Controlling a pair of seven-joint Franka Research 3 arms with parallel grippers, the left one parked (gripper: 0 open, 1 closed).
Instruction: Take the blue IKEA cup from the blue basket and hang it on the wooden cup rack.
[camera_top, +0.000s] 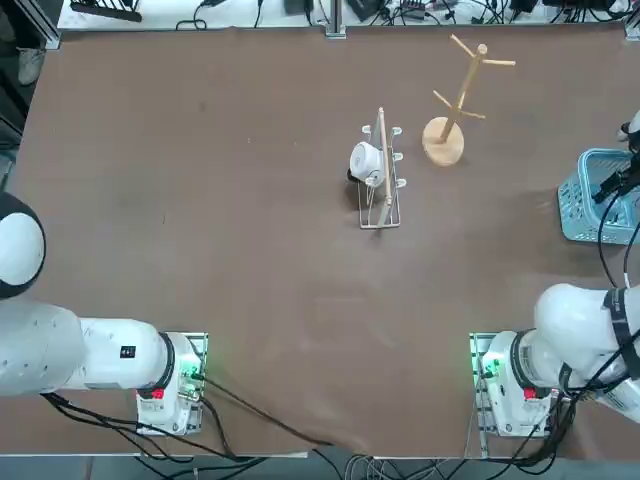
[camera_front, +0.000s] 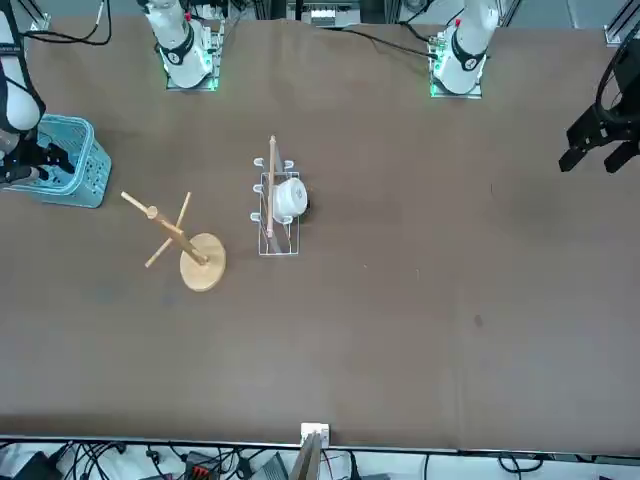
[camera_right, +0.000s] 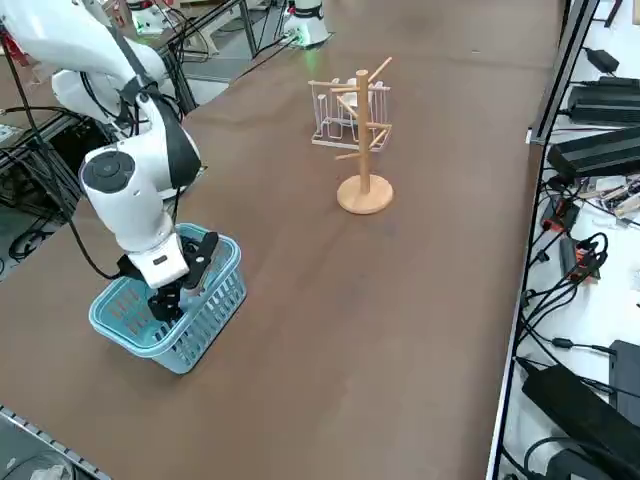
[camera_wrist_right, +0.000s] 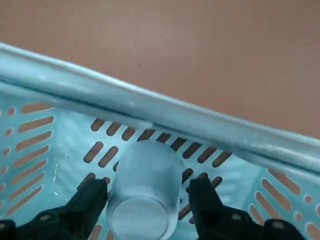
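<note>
Right two-finger gripper (camera_wrist_right: 147, 197) is down inside the light-blue slotted plastic basket (camera_right: 215, 300), jaws spread wide, one black finger (camera_wrist_right: 90, 197) on each side of the small pale-blue plastic cup (camera_wrist_right: 145, 192) — straddling it, not clamped; I can't tell whether the pads touch the cup wall.

Cup stands upside down in the basket with its flat bottom facing the wrist camera, close to one slotted wall just under the rim. In the other views the wrist hides it.

Basket sits at the table's edge on the robot's right, well apart from the rest. Right arm reaches over it, gripper pointing down into it.

Light natural-wood mug tree (camera_top: 452, 110) — round disc base, upright pole, slanted pegs — stands upright toward the far side of the brown table (camera_top: 250, 260), pegs bare. Just beside it, on the side away from the basket, a white wire rack with a wooden bar (camera_top: 381, 175) stands with a white mug (camera_top: 366, 160) on it.
</note>
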